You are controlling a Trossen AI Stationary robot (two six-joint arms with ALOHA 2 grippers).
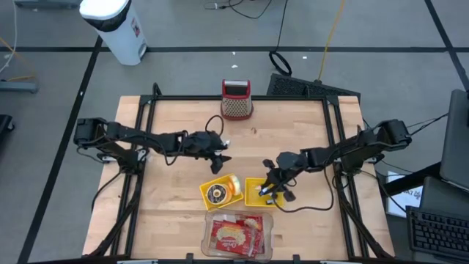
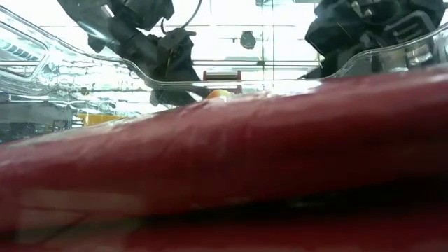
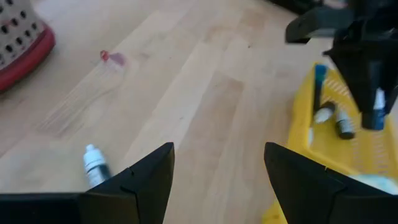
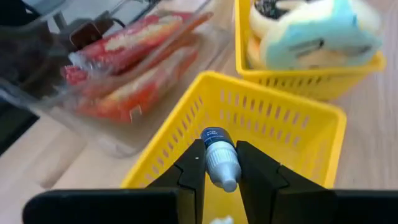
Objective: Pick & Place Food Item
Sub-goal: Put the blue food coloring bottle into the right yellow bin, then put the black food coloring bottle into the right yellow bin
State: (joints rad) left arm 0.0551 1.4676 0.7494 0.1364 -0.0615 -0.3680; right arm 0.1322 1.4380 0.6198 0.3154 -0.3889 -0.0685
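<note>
Two grippers differ: right gripper [image 4: 221, 165] pinches a small white-capped dropper bottle [image 4: 219, 155] over the yellow slotted plastic basket [image 4: 298, 130], seemingly for dropping; left gripper [image 3: 217, 174] gapes empty.

Small white dropper bottle [image 4: 221, 163], dark label, pinched upright-ish in right gripper's [image 4: 220, 171] jaws, directly over the yellow basket [image 4: 292, 124].

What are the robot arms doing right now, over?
Right tool shut on small bottle, above yellow basket. Left tool open, empty, over table. Another bottle lies near it. Nothing blocking.
</note>
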